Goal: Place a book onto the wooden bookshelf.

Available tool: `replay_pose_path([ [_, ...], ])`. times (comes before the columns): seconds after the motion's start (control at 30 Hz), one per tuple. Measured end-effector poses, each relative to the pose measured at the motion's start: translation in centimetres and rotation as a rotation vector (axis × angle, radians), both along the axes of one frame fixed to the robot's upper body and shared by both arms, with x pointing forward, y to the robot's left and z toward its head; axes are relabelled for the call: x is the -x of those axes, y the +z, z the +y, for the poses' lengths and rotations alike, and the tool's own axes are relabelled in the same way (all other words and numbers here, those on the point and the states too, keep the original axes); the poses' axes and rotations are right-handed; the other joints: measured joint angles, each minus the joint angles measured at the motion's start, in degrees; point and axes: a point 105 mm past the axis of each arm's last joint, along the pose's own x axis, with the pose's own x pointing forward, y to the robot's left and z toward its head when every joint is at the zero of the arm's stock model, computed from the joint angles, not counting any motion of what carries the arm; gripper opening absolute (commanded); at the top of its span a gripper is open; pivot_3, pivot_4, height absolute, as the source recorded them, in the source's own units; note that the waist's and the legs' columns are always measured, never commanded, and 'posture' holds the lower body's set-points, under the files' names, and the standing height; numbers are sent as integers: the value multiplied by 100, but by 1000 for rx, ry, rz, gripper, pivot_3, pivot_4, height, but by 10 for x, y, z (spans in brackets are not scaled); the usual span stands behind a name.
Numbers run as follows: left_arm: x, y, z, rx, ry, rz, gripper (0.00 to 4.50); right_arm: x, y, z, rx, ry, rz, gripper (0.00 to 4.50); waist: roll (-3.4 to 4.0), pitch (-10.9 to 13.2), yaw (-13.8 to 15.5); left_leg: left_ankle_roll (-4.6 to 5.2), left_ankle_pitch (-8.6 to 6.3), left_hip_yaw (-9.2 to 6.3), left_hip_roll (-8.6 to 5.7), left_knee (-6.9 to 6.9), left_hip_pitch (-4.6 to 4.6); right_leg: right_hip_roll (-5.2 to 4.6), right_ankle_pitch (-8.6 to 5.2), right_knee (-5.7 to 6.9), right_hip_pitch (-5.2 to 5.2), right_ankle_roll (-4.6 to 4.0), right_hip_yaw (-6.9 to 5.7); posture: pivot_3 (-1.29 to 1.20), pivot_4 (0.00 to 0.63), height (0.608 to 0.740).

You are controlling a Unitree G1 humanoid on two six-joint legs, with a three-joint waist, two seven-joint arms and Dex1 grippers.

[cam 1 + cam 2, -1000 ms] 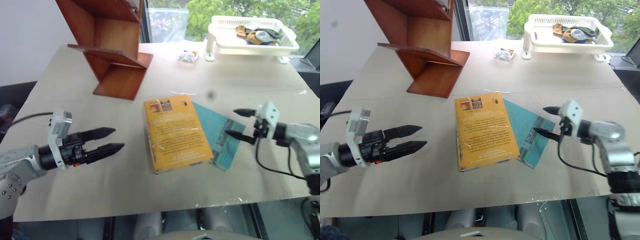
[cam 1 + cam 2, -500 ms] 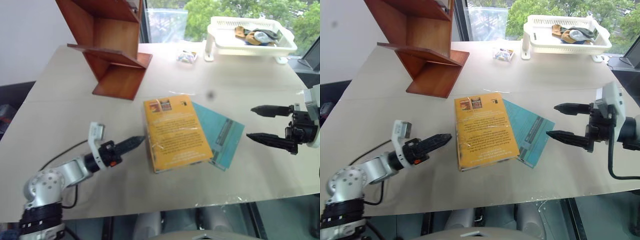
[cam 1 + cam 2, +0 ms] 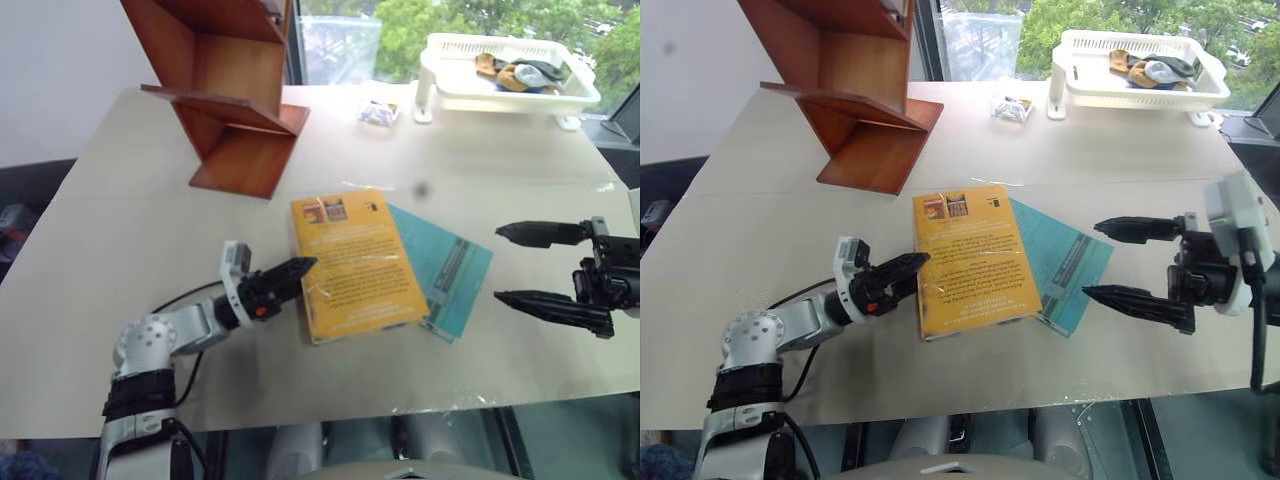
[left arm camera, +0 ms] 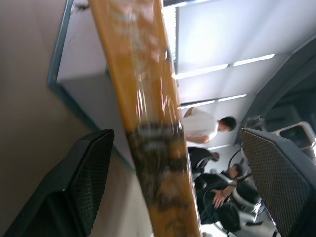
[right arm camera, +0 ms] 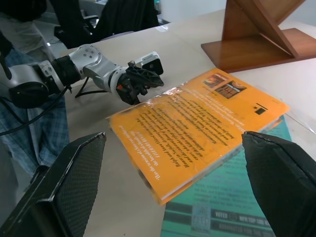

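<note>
The yellow-orange book (image 3: pixel 355 265) lies flat mid-table, its right part resting on a teal-blue book (image 3: pixel 458 268). My left gripper (image 3: pixel 300 268) is at the book's left edge. It is open and turned so one finger is above the other. In the left wrist view the book's edge (image 4: pixel 148 118) runs between the two fingers (image 4: pixel 89 182) with a gap on each side. My right gripper (image 3: pixel 512 266) hangs open to the right of both books, touching nothing. The wooden bookshelf (image 3: pixel 235 90) stands tilted at the table's far left.
A white basket (image 3: pixel 438 60) with cloth items sits at the far right. A small packet (image 3: pixel 378 113) lies near it. A black cable (image 3: pixel 185 298) trails from my left wrist. A person in a plaid shirt (image 5: pixel 29 128) stands by the table's left side.
My left gripper has moved right to the book's left edge and rolled so its fingers stack. My right gripper has drawn back from the teal book, away to the right.
</note>
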Motion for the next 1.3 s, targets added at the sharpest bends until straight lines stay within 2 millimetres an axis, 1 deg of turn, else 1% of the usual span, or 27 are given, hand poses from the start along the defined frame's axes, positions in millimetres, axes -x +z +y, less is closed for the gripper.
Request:
replay_pose_path([
  [0.07, -1, 0, 0, -2, 6, -11, 4407, 0, -3, -1, 6, -6, 9, 4500, 0, 0, 1, 0, 0, -4, 0, 3, -4, 0, 0, 0, -1, 0, -6, 0, 150, 740],
  [0.1, -1, -1, -1, 1, 8, -17, 4027, 0, -4, -3, 13, -16, 13, 4500, 1, 0, 2, 0, 0, -9, 0, 8, -8, 0, 0, 1, -1, 0, -11, 0, 150, 740],
  [0.13, -1, 0, -1, 5, 6, -20, 3868, 0, -4, -5, 15, -22, 12, 4500, 1, 0, 2, 0, 0, -13, 0, 12, -13, 0, 0, 1, -1, 0, -14, 0, 150, 740],
  [0.17, -1, -1, -2, 6, 4, -20, 3572, 1, -4, -6, 17, -28, 8, 4500, 1, 0, 3, 0, 0, -15, 0, 14, -14, 0, 0, 1, -1, 0, -15, 0, 150, 740],
  [0.27, 0, -2, -2, 9, 1, -19, 2288, 1, -4, -8, 26, -40, 6, 4500, 1, -1, 2, 0, 0, -22, 0, 19, -20, 0, 0, 0, -1, 0, -22, 0, 150, 740],
  [0.3, 0, -2, -2, 10, 1, -20, 1710, 1, -6, -9, 28, -42, 12, 4500, 1, 0, 2, 0, 0, -24, 0, 19, -21, 0, 0, 0, -1, 0, -23, 0, 150, 740],
  [0.33, 0, -2, -2, 9, 1, -19, 1382, 1, -6, -9, 30, -43, 15, 4500, 1, -1, 2, 0, 0, -24, 0, 19, -22, 0, 0, 0, -2, 0, -24, 0, 150, 740],
  [0.37, 0, -2, -2, 10, 1, -19, 878, 1, -7, -10, 31, -43, 16, 4500, 1, -1, 2, 0, 0, -26, 0, 20, -23, 0, 0, 0, -2, 0, -25, 0, 150, 740],
  [0.4, 0, -1, -2, 12, 1, -21, 495, 2, -7, -10, 32, -42, 17, 4500, 1, -1, 1, 0, 0, -27, 0, 20, -24, 0, 0, 0, -2, 0, -26, 0, 150, 740],
  [0.43, 2, -2, 0, 7, 2, -21, 223, 2, -7, -10, 33, -40, 13, 4500, 1, 0, -5, 0, 0, -27, 0, 21, -24, 0, 0, 0, -2, 0, -26, 0, 150, 740],
  [0.5, 7, -2, 0, 2, -7, -20, 179, 2, -7, -10, 34, -42, 6, 4500, 1, 0, -18, 0, 0, -27, 2, 21, -26, 0, 0, 0, -2, 0, -25, 0, 150, 740],
  [0.6, 21, -2, 0, -26, -38, -25, 179, 0, -7, -13, 43, -55, -3, 4500, 2, 0, -18, 0, 0, -30, 5, 21, -28, 0, 0, 0, -4, 0, -27, 0, 150, 740],
  [0.63, 22, -2, -1, -32, -42, -30, 179, 0, -7, -14, 44, -58, -7, 4500, 2, 0, -14, 0, 0, -30, 5, 21, -28, 0, 0, 0, -4, 0, -27, 0, 150, 740],
  [0.67, 25, 5, -2, -67, -45, -85, 179, -3, -5, -17, 28, -76, -21, 4500, -5, 4, 4, 0, 0, -43, 5, 31, -35, 0, 0, 2, -2, 0, -39, 0, 150, 740],
  [0.7, 24, 13, -3, -89, -43, -137, 179, -6, -2, -21, 13, -95, -30, 4500, -10, 7, 12, 0, 0, -49, 6, 33, -40, -1, 0, 1, -1, 0, -46, 0, 150, 740],
  [0.73, 18, 37, -6, -148, -24, -285, 179, -12, 7, -30, -25, -138, -55, 4500, -11, 7, 35, 0, 0, -51, 5, 37, -41, -4, 0, 2, 1, -1, -48, 0, 150, 740],
  [0.8, 12, 61, -7, -212, -2, -431, 179, -13, 14, -35, -57, -158, -75, 4500, -10, 7, 77, 0, 0, -51, 1, 40, -39, -6, 1, 2, 4, -3, -49, 0, 150, 740],
  [0.83, 10, 80, -8, -276, 12, -551, 179, -14, 20, -40, -82, -168, -90, 4500, -10, 7, 90, 0, 0, -48, -3, 39, -37, -4, 2, -2, 6, -4, -47, 0, 150, 740],
  [0.93, 7, 120, -13, -423, 32, -823, 179, -17, 30, -53, -144, -201, -106, 4500, -4, 3, 117, 1, 0, -43, -12, 38, -35, -3, 2, -4, 7, -5, -41, 0, 150, 740],
  [1.03, -5, 146, -16, -575, 66, -1019, 179, -20, 33, -65, -209, -212, -80, 4500, -4, 6, 126, 1, 0, -41, -13, 36, -39, 5, 1, -5, 3, -5, -40, 0, 150, 740],
  [1.13, -12, 180, -9, -752, 103, -1249, 179, -20, 49, -78, -331, -187, -93, 4500, -1, 8, 109, 1, 0, -28, -10, 33, -37, 12, 1, -9, -2, -3, -26, 0, 150, 740],
  [1.17, -13, 186, -7, -794, 110, -1307, 179, -20, 54, -81, -359, -177, -98, 4500, 3, 7, 107, 1, 0, -23, -8, 29, -35, 13, 1, -13, -2, -2, -23, 0, 150, 740],
  [1.2, -14, 188, -6, -828, 104, -1345, 179, -20, 57, -82, -389, -163, -94, 4500, 3, 7, 108, 1, 0, -23, -5, 30, -37, 14, 1, -11, -5, -2, -24, 0, 150, 740],
  [1.27, -23, 195, -7, -949, 86, -1474, 179, -18, 69, -86, -464, -129, -108, 4500, 5, 16, 120, 0, 1, 4, -2, 34, -43, 20, 2, -8, -12, -1, -28, 0, 150, 740],
  [1.3, -27, 206, -7, -1025, 98, -1585, 179, -16, 78, -88, -501, -115, -134, 4500, 5, 17, 139, 1, 1, 5, -2, 34, -44, 20, 2, -6, -11, -1, -30, 0, 150, 740],
])
